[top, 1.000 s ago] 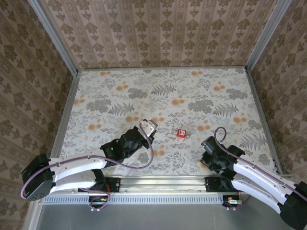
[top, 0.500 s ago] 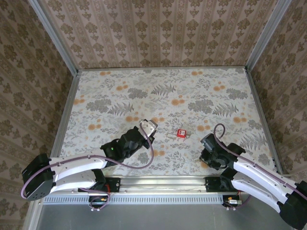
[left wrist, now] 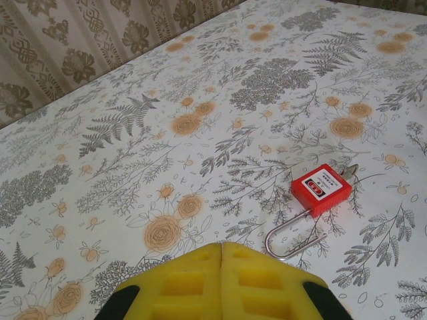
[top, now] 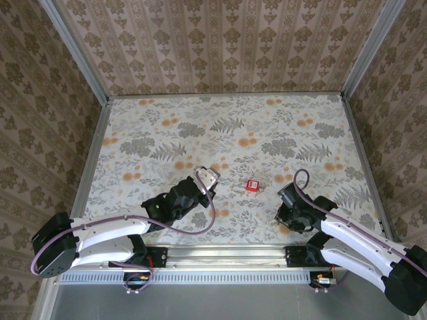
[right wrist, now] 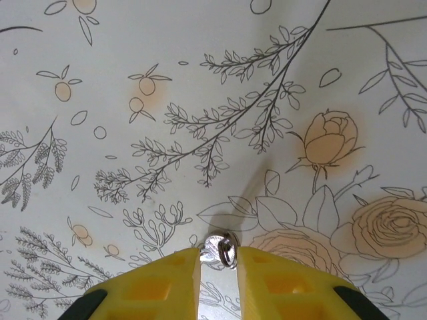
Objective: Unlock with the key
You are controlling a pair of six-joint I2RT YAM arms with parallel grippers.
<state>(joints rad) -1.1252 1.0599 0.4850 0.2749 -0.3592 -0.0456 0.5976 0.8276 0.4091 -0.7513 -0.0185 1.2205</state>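
A tiny silver key (right wrist: 217,248) with a split ring sits pinched between the yellow fingertips of my right gripper (right wrist: 219,257), just above the floral tabletop. In the top view the right gripper (top: 287,208) hangs a little right of and nearer than a small red padlock (top: 251,185). The padlock (left wrist: 321,189) lies flat with its silver shackle (left wrist: 291,241) pointing toward my left gripper (left wrist: 221,245). That gripper is shut with nothing in it, and in the top view the left gripper (top: 207,179) rests just left of the padlock.
The table (top: 167,127) is covered with a floral sheet and walled on three sides by patterned panels (top: 220,47). A metal rail (top: 220,253) runs along the near edge by the arm bases.
My right arm has shifted slightly forward, toward the padlock, still holding the key. The left arm and the padlock have stayed put.
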